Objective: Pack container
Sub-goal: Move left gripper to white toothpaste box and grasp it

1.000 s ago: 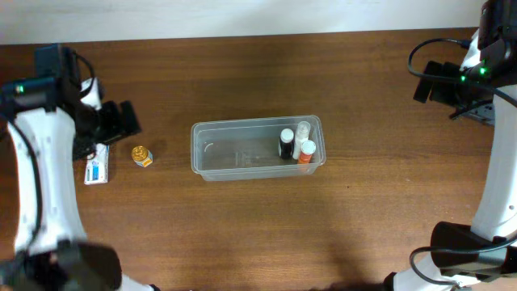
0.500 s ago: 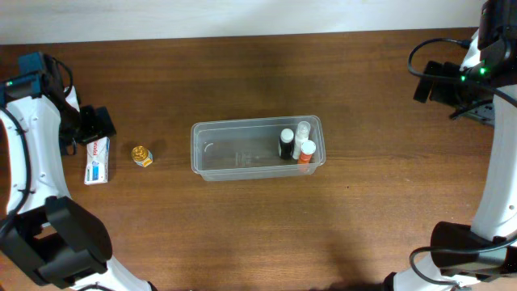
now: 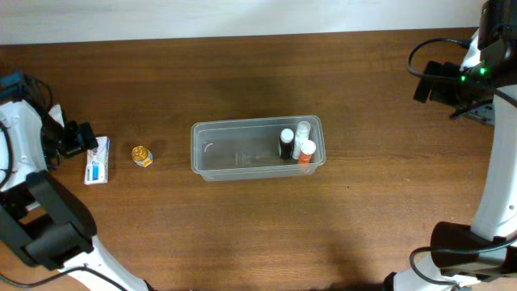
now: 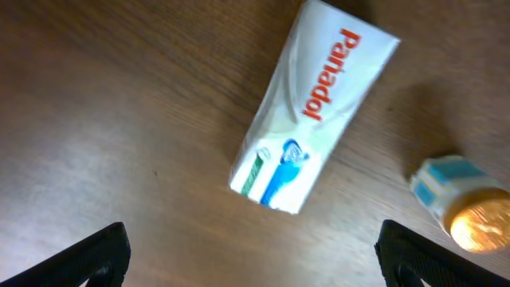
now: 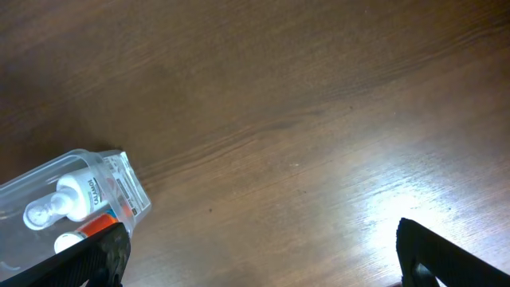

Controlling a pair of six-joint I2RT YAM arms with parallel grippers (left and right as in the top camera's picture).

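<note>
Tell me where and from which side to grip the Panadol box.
Probably across its narrow width at mid-length, from straight above. The Panadol box lies flat on the table, so its two long edges are the only opposed faces within reach. The open left pincer is nearest; the gold-capped bottle stands apart, leaving room.

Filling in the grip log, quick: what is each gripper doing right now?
Left gripper: open, holding nothing.
Right gripper: open, holding nothing.

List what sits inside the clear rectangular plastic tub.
The clear plastic tub holds three bottles at its right end: a black bottle, a clear pump bottle, an orange bottle. The floor beneath them is bare.
</note>
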